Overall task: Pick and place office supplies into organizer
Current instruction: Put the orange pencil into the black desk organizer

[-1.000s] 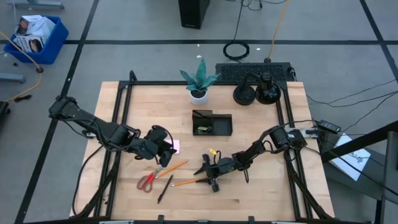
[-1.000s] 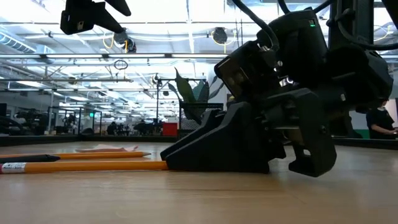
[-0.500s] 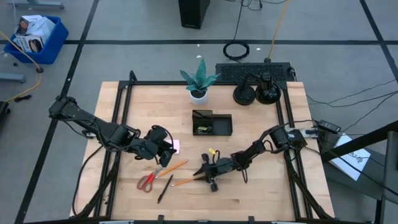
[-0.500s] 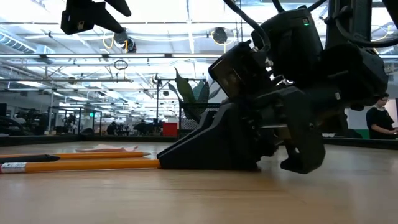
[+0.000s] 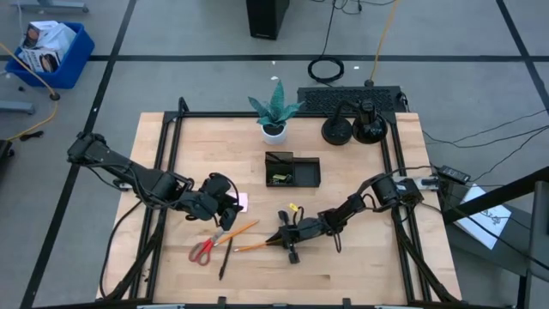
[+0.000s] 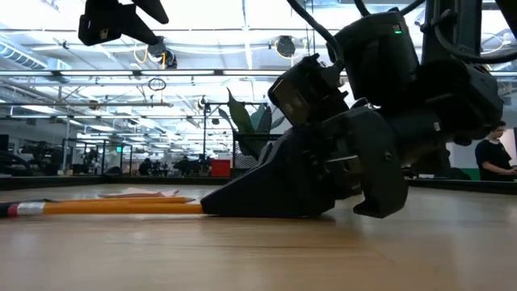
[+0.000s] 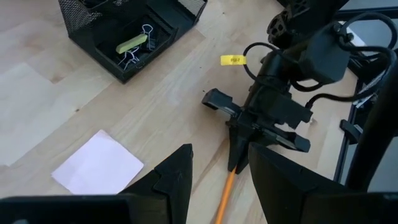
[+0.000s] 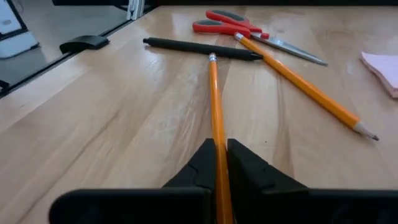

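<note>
My right gripper (image 5: 276,241) is low over the table's front middle, shut on an orange pencil (image 5: 254,246) that also shows in the right wrist view (image 8: 214,99) and the low view (image 6: 113,208). A second pencil (image 5: 240,230), red-handled scissors (image 5: 204,250) and a black pen (image 5: 224,260) lie flat on the wood to its left. My left gripper (image 7: 217,186) hangs open above a pink sticky-note pad (image 5: 242,202). The black organizer (image 5: 292,170) stands mid-table with a yellow-green highlighter (image 7: 132,43) and clips inside. My right gripper pinches the pencil's shaft (image 8: 217,155) between its two fingers, on the half away from the eraser end (image 8: 212,57). The fingers come low from the table's right, slanting down, and lie along the pencil. The pencil lies along the table, its eraser end at the black pen (image 8: 199,48).
A potted plant (image 5: 274,112), a black keyboard (image 5: 347,99) and two round black bases (image 5: 336,130) stand at the far edge. A black frame (image 5: 167,163) runs around the tabletop. Bare wood lies near the front edge (image 5: 343,275).
My right gripper has shut on the orange pencil while edging along it toward the table's left. The pencil has slid a little toward the left with it, staying on the wood.
</note>
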`<control>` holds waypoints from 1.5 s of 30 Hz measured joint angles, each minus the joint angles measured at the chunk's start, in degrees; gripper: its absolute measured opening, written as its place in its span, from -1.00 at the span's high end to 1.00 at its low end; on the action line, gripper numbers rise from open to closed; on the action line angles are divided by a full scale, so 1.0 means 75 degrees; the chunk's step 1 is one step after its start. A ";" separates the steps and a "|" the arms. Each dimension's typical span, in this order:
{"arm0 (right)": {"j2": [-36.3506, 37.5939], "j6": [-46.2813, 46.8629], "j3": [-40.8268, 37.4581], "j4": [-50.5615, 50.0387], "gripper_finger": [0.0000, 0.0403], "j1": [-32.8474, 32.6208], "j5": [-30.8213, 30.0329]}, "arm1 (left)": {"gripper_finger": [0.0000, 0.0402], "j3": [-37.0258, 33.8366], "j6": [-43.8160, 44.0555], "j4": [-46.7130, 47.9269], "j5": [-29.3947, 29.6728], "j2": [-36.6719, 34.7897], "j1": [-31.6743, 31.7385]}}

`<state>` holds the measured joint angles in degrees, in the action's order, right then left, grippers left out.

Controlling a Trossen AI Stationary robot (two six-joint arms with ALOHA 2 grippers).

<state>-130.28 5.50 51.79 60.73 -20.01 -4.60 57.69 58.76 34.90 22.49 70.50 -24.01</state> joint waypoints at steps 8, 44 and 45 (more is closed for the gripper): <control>0.0390 0.0003 -0.0021 -0.0099 0.91 -0.0006 -0.0535 | 0.20 0.0000 0.0020 -0.0016 -0.0007 0.0000 0.0000; 0.5172 -0.0295 -0.0772 -0.4306 0.91 0.0634 -0.2150 | 0.20 0.0006 -0.1035 -0.0674 0.1690 -0.1425 0.0463; 0.5407 -0.0355 -0.0772 -0.4624 0.91 0.0708 -0.2215 | 0.20 0.0006 -0.1035 -0.0668 0.1686 -0.1425 0.0463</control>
<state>-89.73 2.83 46.00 26.04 -14.70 -21.22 57.74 51.00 29.89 35.13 59.81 -20.53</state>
